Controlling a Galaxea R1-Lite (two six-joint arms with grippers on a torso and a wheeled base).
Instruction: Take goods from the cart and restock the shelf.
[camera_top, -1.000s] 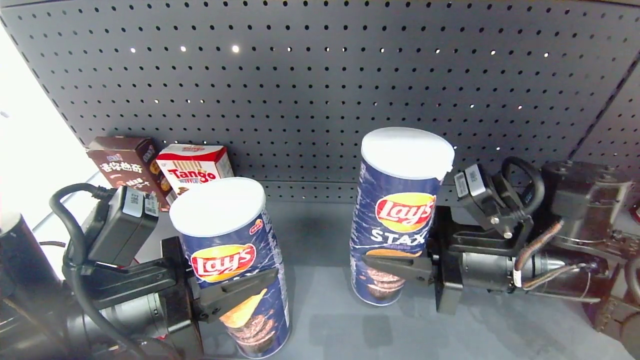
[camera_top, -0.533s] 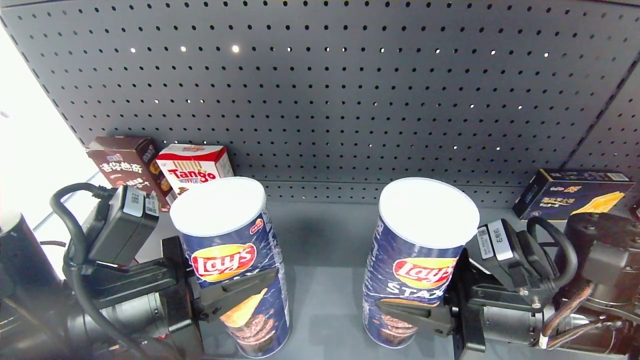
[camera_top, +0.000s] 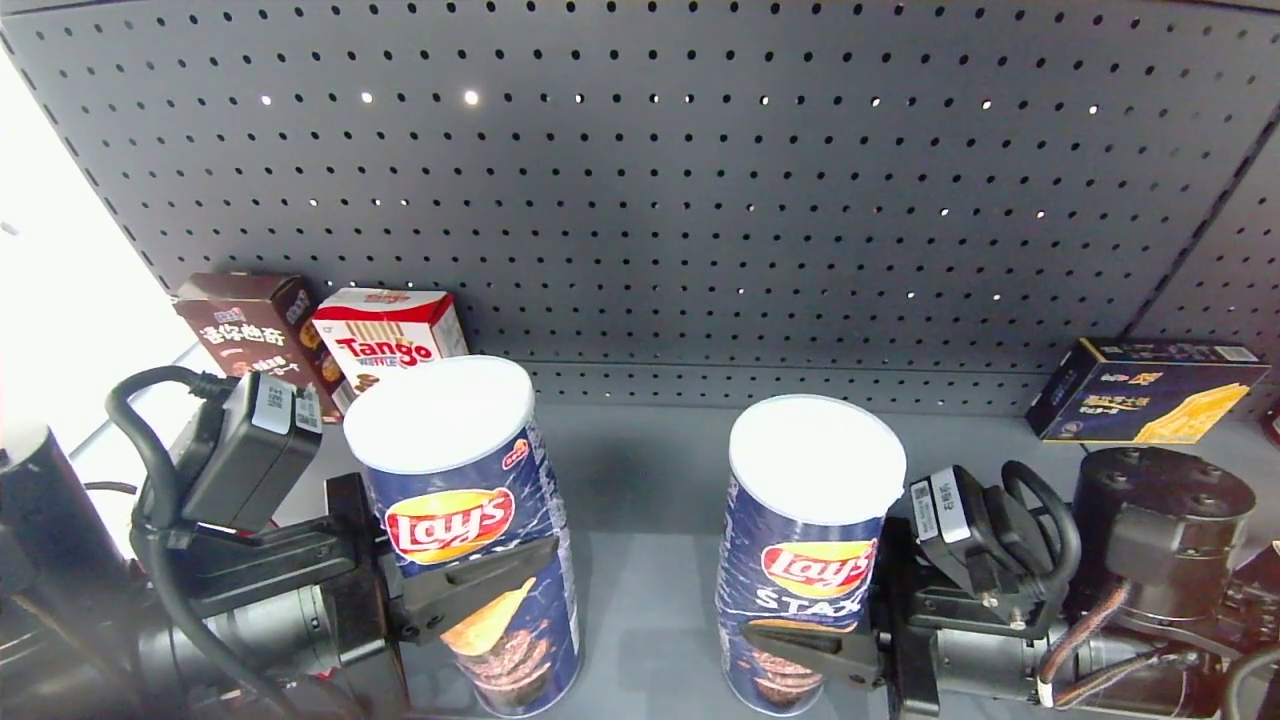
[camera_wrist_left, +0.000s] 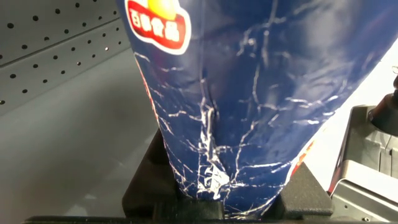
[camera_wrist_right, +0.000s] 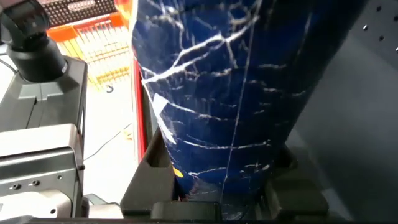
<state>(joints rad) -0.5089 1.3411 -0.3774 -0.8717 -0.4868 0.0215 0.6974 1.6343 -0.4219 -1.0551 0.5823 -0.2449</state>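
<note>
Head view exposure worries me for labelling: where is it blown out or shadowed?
Head view: washed out white at the left edge beside the brown box; light dots through the pegboard holes; the left can throws a soft shadow on the shelf. Left wrist view: white glare beyond that can.

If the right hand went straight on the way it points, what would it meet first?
Likely the left chips can, gripped by the left hand; depth is unclear.

Harsh white light blows out the head view's left edge; bright pinpoints shine through holes in the dark grey perforated metal back panel (camera_top: 640, 200), and soft shadows darken the matte grey shelf floor (camera_top: 640, 560)
</note>
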